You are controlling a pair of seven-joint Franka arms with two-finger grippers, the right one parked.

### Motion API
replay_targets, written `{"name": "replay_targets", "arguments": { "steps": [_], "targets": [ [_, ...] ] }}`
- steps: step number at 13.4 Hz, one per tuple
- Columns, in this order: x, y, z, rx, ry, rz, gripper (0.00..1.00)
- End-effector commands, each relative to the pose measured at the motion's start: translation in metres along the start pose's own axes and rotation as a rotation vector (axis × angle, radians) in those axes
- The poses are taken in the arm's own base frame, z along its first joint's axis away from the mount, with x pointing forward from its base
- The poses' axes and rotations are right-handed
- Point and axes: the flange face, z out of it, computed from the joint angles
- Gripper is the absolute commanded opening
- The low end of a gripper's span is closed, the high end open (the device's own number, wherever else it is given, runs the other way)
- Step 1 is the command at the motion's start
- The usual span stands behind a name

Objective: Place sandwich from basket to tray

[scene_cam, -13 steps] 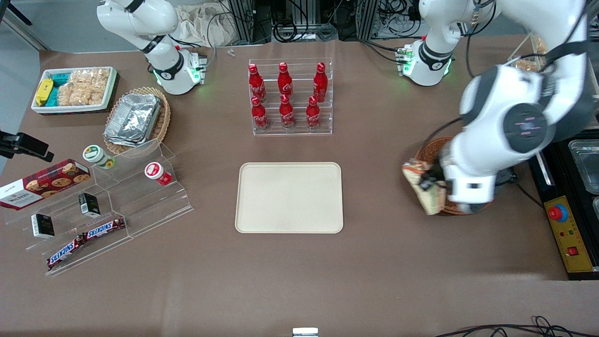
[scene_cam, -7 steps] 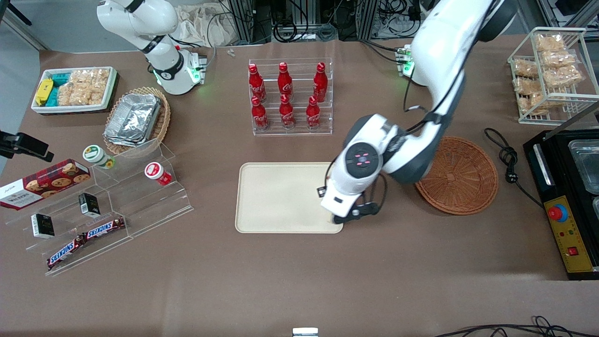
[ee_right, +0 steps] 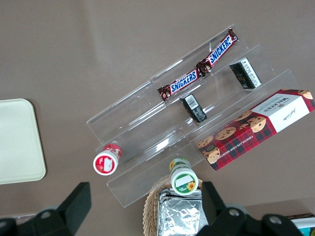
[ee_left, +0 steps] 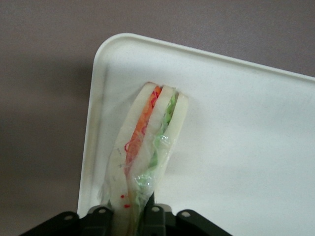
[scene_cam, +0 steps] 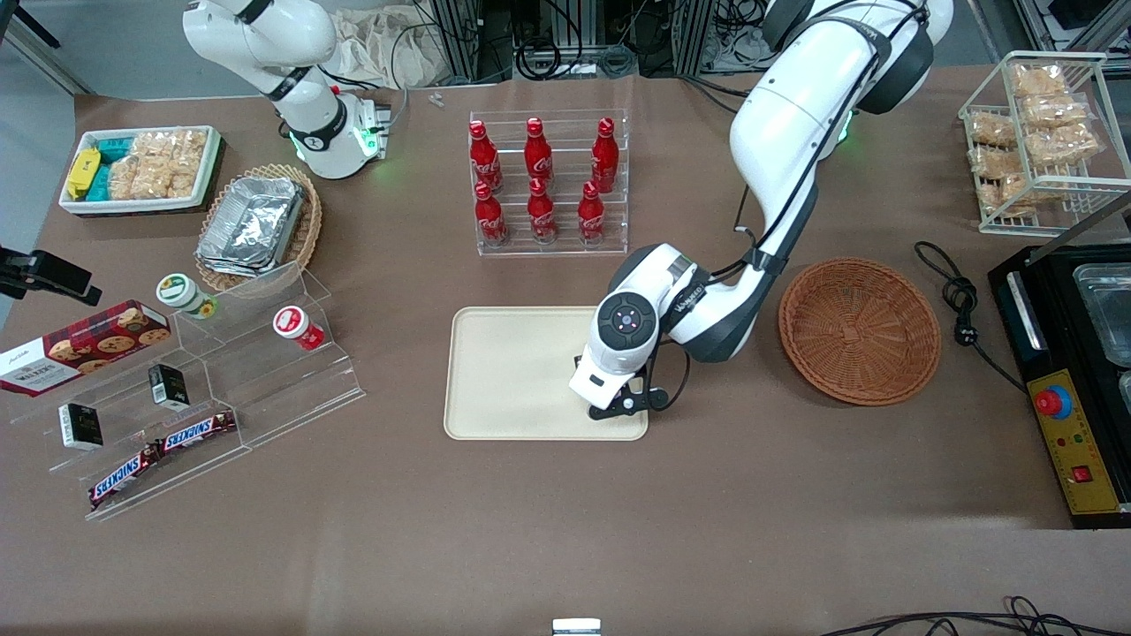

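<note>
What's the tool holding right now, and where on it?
The tool, over the tray, grips the sandwich by one end of the wrapped wedge.

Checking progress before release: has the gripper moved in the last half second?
Yes. The gripper, shut on the sandwich, shifted farther over the tray, away from the basket.
</note>
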Motion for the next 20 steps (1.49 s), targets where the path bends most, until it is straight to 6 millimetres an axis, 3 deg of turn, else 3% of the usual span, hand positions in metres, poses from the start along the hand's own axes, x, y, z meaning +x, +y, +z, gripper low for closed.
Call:
{"name": "replay_targets", "arguments": {
  "steps": [1,3,5,9,11,13,17,18,20],
  "targets": [
    [0.007,0.005,-0.007,-0.011,0.031,0.006,1.0],
    [0.016,-0.001,-0.042,-0.04,0.066,-0.017,1.0],
    [0.024,-0.018,-0.102,-0.07,0.114,-0.044,1.0],
    [0.043,-0.095,-0.203,-0.035,0.11,-0.081,1.0],
    [0.04,-0.142,-0.237,-0.004,0.102,-0.077,1.0],
    [0.028,-0.19,-0.262,-0.022,0.092,-0.083,1.0],
    [0.005,-0.296,-0.294,-0.018,0.085,0.075,1.0],
    [0.008,-0.335,-0.297,-0.008,0.061,0.107,1.0],
    [0.009,-0.36,-0.3,0.017,0.012,0.168,1.0]
  ]
}}
